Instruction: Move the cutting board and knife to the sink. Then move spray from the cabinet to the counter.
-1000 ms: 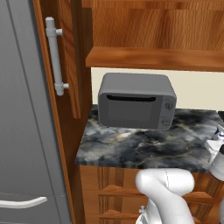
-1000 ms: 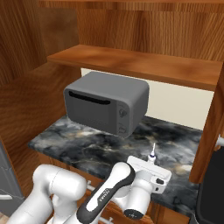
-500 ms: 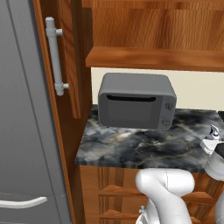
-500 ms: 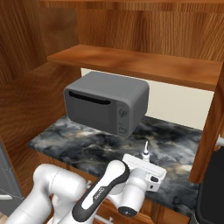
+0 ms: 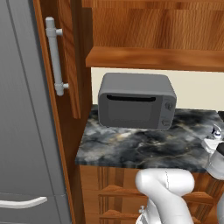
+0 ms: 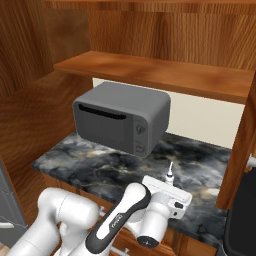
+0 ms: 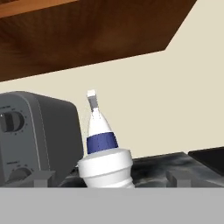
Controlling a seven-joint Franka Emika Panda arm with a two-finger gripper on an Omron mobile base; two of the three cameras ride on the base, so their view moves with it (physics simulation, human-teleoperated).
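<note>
Since a second ago the hand has stayed about where it was at the counter's (image 6: pixel 100 165) front edge, and the jaws stand spread wide with the spray between them. Both dark fingertips of the gripper (image 7: pixel 105 178) sit well apart in the hand view, one to each side of the bottle's white base. Between the jaws the spray stands upright, its blue band and narrow nozzle rising above the fingertips. In the right base view only the thin nozzle tip of the spray (image 6: pixel 170 175) shows above the white hand (image 6: pixel 167 200).

Left of the gripper, just beside the bottle, sits a grey toaster oven (image 6: pixel 122 117) with two knobs on its front. Beyond the gripper a cream wall (image 7: pixel 175 96) backs the worktop. Above it runs the reddish-brown shelf of the cabinet (image 5: pixel 153 57), whose open door (image 5: pixel 65 57) with its long grey bar handle (image 5: pixel 56 57) hangs far to the left, next to the grey fridge (image 5: pixel 22 109). Wooden drawers (image 5: pixel 109 188) lie below the marble.
</note>
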